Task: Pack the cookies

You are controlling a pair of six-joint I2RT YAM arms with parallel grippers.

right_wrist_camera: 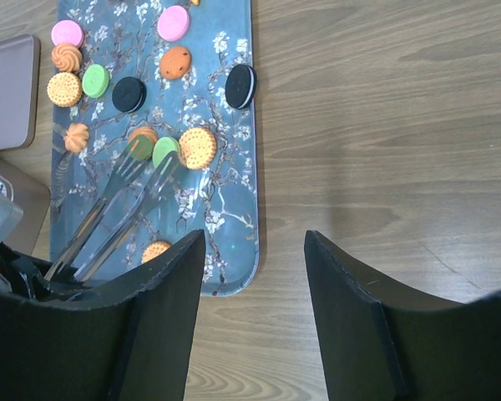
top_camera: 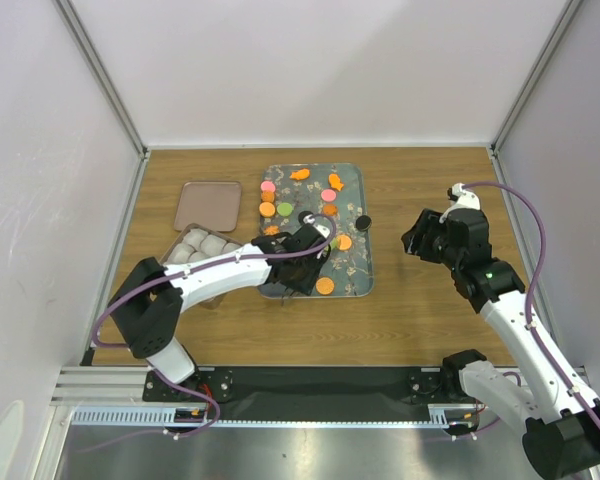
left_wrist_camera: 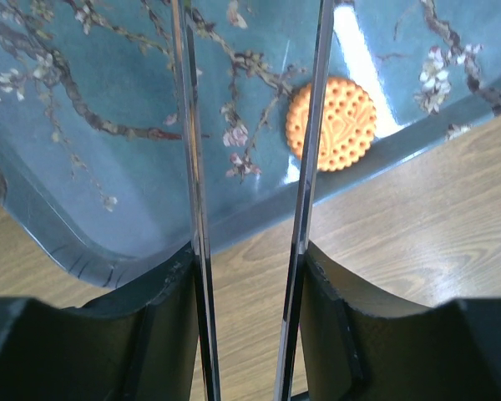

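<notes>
Several cookies lie on the blue floral tray (top_camera: 352,270): a pink one (top_camera: 268,186), an orange fish (top_camera: 299,175), and a round orange one (top_camera: 324,285) near the front edge. A black cookie (top_camera: 362,222) sits at the tray's right rim. My left gripper (top_camera: 302,262) is shut on metal tongs (top_camera: 320,232), held over the tray's front half. In the left wrist view the tong blades (left_wrist_camera: 190,167) stand apart with nothing between them, and the orange cookie (left_wrist_camera: 341,124) lies just right of them. My right gripper (top_camera: 417,240) is open and empty above the table, right of the tray.
A square tin (top_camera: 195,245) with pale cups inside stands left of the tray. Its brownish-pink lid (top_camera: 208,205) lies behind it. The right wrist view shows the tray (right_wrist_camera: 225,242), the tongs (right_wrist_camera: 121,209) and a green cookie (right_wrist_camera: 165,150) at their tips. White walls enclose three sides.
</notes>
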